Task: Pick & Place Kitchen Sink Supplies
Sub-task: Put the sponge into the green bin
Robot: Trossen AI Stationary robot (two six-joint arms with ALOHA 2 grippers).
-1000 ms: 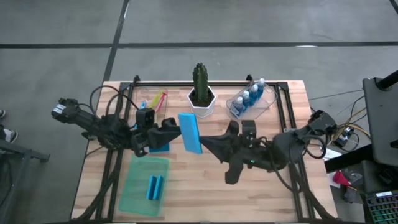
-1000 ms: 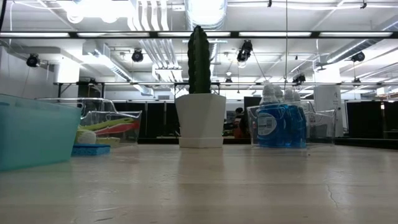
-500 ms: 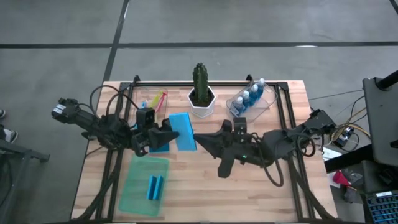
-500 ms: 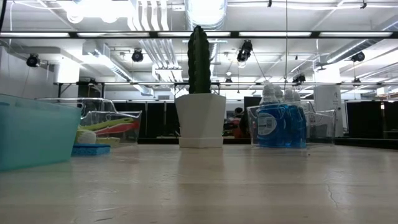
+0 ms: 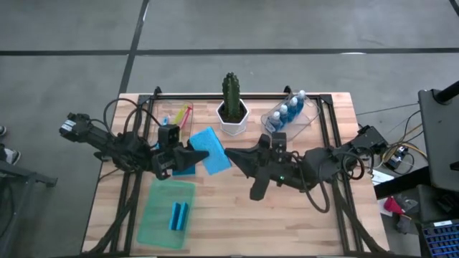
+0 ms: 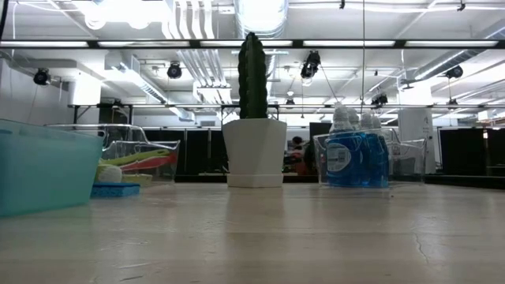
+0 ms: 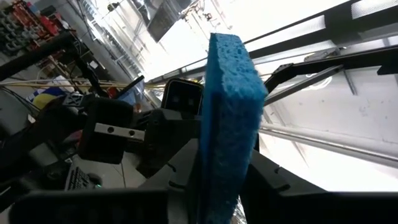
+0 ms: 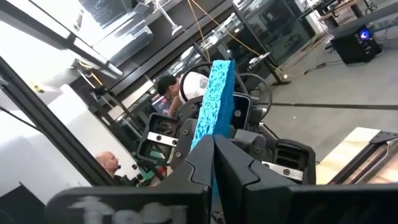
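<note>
Above the table's middle, I see both grippers meeting at one teal-blue sponge (image 5: 211,150), held in the air just in front of the cactus (image 5: 230,92) in its white pot. My left gripper (image 5: 194,152) grasps it from the left; in the left wrist view the sponge (image 7: 225,118) stands on edge between its fingers (image 7: 180,180). My right gripper (image 5: 231,155) pinches the same sponge (image 8: 213,112) from the right, fingers (image 8: 199,165) clenched on its lower edge, though from overhead the contact is hard to make out. Another sponge lies flat (image 6: 114,190) on the table beside the brush bin (image 5: 179,115). Two more sponges (image 5: 178,215) rest in the green tray (image 5: 153,222). Blue bottles (image 5: 287,112) stand in a clear bin behind.
</note>
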